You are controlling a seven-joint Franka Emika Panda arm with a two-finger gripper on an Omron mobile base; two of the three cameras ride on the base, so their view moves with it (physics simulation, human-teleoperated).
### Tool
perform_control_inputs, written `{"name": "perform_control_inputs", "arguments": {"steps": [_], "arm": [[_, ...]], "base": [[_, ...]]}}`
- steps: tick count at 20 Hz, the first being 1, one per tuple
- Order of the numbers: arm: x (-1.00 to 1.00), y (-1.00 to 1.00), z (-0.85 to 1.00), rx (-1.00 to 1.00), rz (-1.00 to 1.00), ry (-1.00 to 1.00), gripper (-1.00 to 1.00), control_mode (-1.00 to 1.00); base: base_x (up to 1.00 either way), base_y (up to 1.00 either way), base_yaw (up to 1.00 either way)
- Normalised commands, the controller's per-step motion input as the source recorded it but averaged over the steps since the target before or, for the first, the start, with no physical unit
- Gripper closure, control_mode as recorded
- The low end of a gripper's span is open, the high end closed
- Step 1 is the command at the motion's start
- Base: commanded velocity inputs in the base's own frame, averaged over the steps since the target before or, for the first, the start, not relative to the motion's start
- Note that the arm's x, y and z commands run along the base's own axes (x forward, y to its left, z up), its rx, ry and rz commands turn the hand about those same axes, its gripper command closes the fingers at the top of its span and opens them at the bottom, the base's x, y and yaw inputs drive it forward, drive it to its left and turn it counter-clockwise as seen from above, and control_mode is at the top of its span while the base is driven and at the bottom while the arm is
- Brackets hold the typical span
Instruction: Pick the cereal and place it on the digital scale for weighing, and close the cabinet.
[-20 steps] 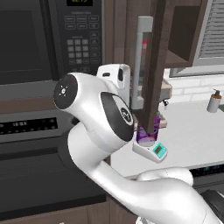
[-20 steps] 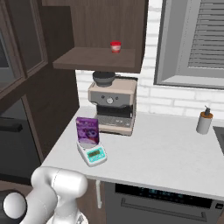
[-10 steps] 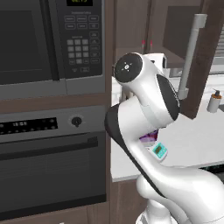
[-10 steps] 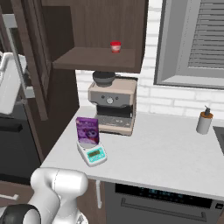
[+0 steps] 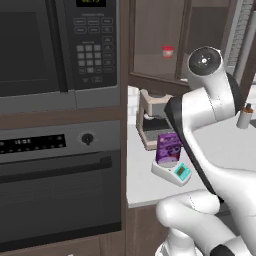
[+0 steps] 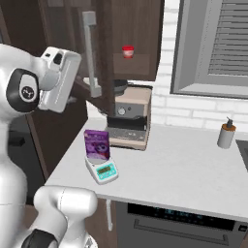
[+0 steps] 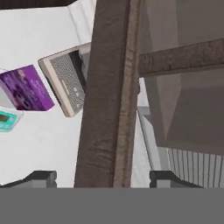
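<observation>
Hand view: fingers (image 7: 102, 177) wide apart astride cabinet (image 7: 109, 87) door edge, clear gap both sides, nothing gripped.

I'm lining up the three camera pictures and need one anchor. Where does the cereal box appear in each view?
Left base view: the cereal is right of centre, standing on the digital scale.
Right base view: left of centre, on the scale, beside the coffee machine.
Hand view: at the left edge, tipped sideways.
Shared landmark: the coffee machine.
</observation>
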Motion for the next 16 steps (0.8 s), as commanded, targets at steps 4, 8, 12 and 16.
{"name": "perform_control_inputs", "arguments": {"steps": [4,8,12,16], "arm": [[0.77,-0.75,0.16,0.14,0.2,-0.12,-1.0,-1.0],[0.91,-0.62,0.04,0.14,0.25,-0.08,-1.0,-1.0],[0.95,-0.37,0.11,0.13,0.26,-0.01,-1.0,-1.0],[1.0,-0.12,0.25,0.05,0.22,0.0,-1.0,-1.0]], "base": [[0.0,0.0,0.0],[0.0,0.0,0.0],[0.0,0.0,0.0],[0.0,0.0,0.0]]}}
